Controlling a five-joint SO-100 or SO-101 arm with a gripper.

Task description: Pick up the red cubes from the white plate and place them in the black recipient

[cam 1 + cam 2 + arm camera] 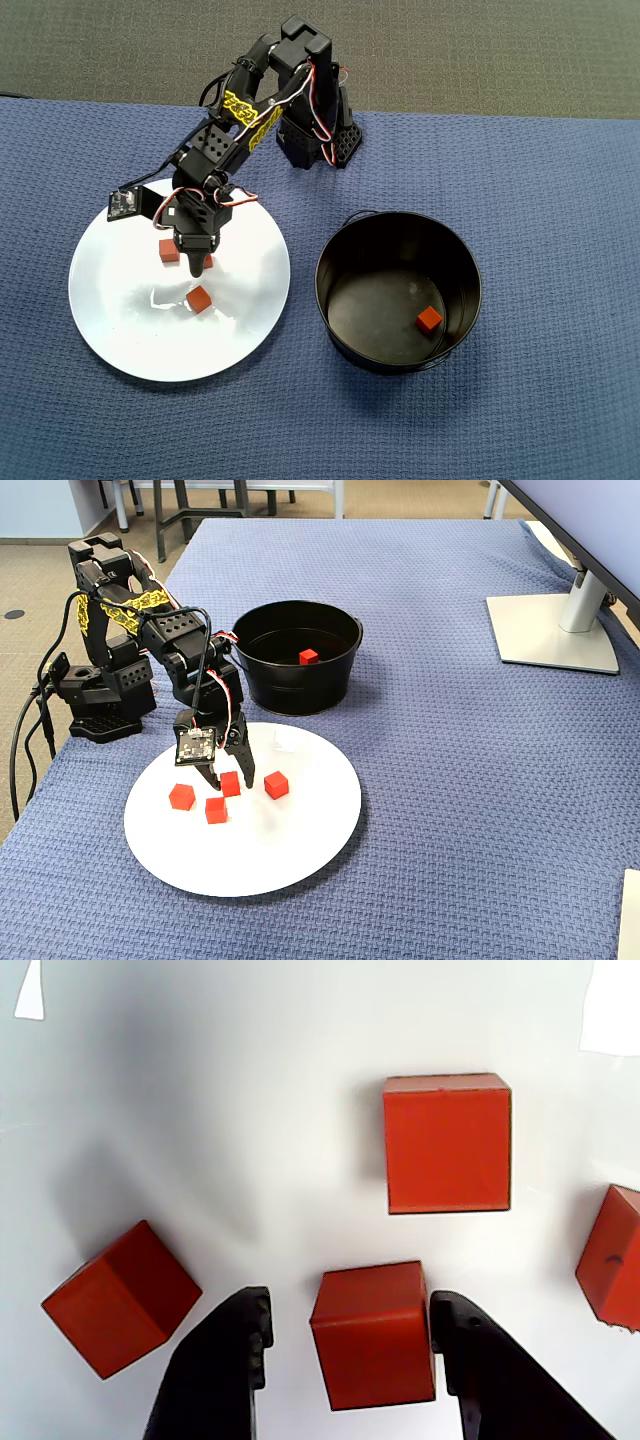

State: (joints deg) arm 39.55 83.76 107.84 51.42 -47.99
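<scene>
Straddling one of the red cubes (373,1335) on the white plate (250,1110), fingers (228,1360) open, gripping nothing yet — an off-centre squeeze could skid it into its neighbours.

You have a blue woven cloth (480,780) covering the tabletop. In the fixed view, a grey flat monitor stand (555,630) sits at two o'clock, with dark chair legs (200,500) at eleven.
</scene>
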